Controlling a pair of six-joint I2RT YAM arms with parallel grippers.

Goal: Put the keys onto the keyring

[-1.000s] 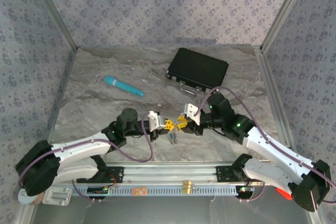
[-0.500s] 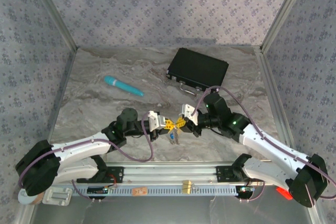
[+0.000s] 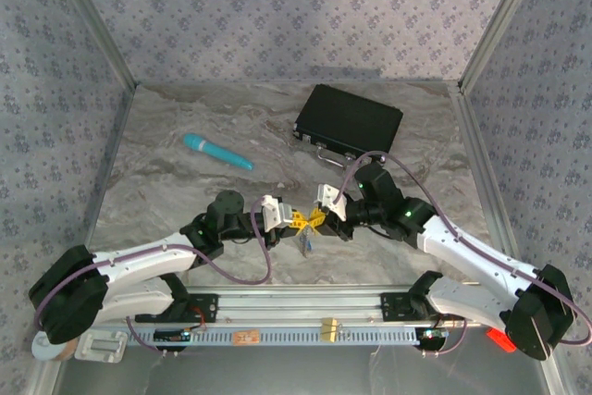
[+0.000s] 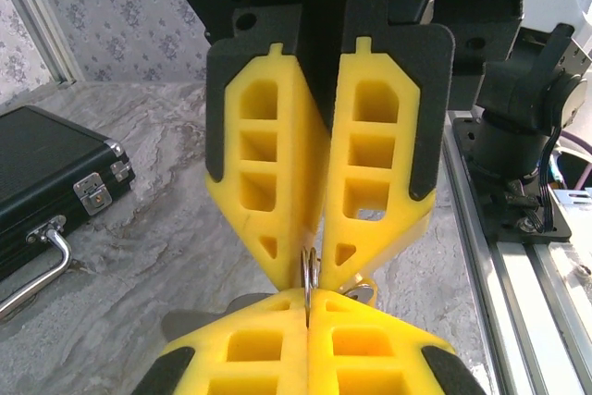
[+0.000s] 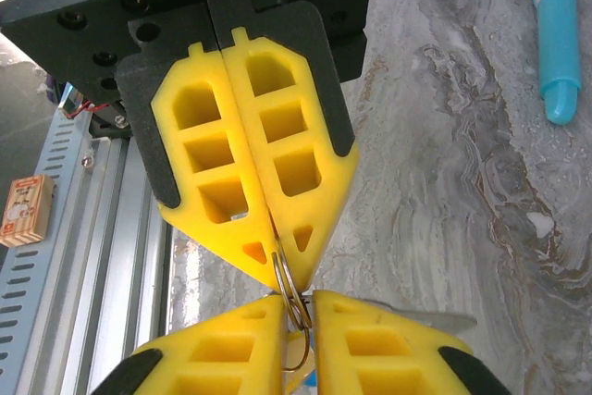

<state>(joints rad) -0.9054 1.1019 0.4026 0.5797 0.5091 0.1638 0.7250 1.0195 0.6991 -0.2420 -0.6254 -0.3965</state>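
Near the middle of the counter's [image 3: 166, 182] near edge, the left gripper [image 3: 300, 220] is clamping the keyring [image 4: 307, 273] upright and edge-on, a blue key [image 3: 304, 245] dangling beneath. The right gripper [image 3: 317, 218] is meeting it tip to tip, jaws barely parted around the ring, grip unclear, having edged downward since earlier.

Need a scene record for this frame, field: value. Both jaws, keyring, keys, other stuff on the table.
left gripper: jaws shut on keyring
right gripper: tip to tip with left, jaws narrowly apart around keyring, grip unclear
blue key: just below the meeting tips
pen: teal, lying far left
case: black, closed, far side
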